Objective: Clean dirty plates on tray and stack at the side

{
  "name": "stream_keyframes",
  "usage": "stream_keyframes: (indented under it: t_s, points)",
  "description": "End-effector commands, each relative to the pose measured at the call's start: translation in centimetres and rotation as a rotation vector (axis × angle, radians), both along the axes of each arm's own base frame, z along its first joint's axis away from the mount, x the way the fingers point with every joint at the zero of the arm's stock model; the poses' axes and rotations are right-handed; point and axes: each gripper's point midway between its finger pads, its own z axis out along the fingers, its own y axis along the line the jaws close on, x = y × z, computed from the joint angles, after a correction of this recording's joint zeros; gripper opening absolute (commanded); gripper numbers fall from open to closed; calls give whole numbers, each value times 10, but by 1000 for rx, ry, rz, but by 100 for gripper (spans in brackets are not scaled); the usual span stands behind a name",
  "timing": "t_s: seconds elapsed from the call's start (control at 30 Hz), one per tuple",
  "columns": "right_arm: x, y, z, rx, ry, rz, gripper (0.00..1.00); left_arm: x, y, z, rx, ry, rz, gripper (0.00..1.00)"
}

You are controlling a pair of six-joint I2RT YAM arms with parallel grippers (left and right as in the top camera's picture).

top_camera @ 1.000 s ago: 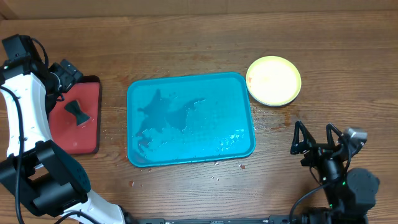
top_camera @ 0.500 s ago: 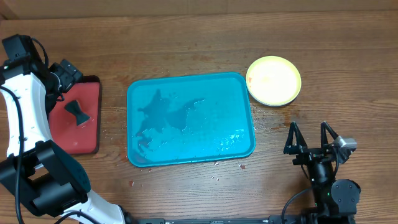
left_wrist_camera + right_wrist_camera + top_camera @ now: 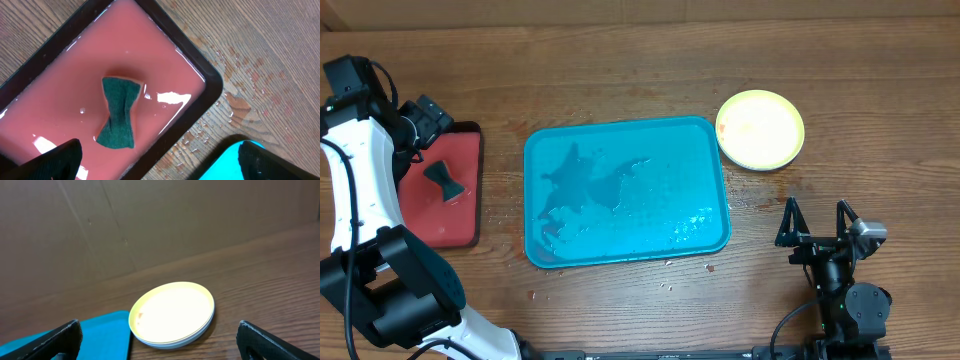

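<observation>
Two grippers are in view, both spread wide with nothing between the fingers. The right gripper (image 3: 815, 205) is at the near right of the table (image 3: 620, 60), well apart from the plates (image 3: 760, 129). The plates lie stacked, the yellow-green one on top, just beside the far right corner of the tray (image 3: 626, 190), which is wet in patches. The left gripper (image 3: 160, 146) hangs over a red tray (image 3: 60, 75) holding a green sponge (image 3: 119, 118).
</observation>
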Motion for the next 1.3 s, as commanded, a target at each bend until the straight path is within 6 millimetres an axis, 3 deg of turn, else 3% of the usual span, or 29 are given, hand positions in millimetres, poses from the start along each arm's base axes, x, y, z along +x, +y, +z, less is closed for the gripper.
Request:
stream_keyframes:
  t_s: [0.0,0.9,1.27]
  points:
    - [0,1,-1,-48,-8,7,100,3,0,6,3,-17,1,100]
    - [0,1,-1,-48,-9,7,100,2,0,6,3,-16,1,100]
    - [0,1,-1,-47,-9,7,100,-13,-12,0,-41,49,-29,100]
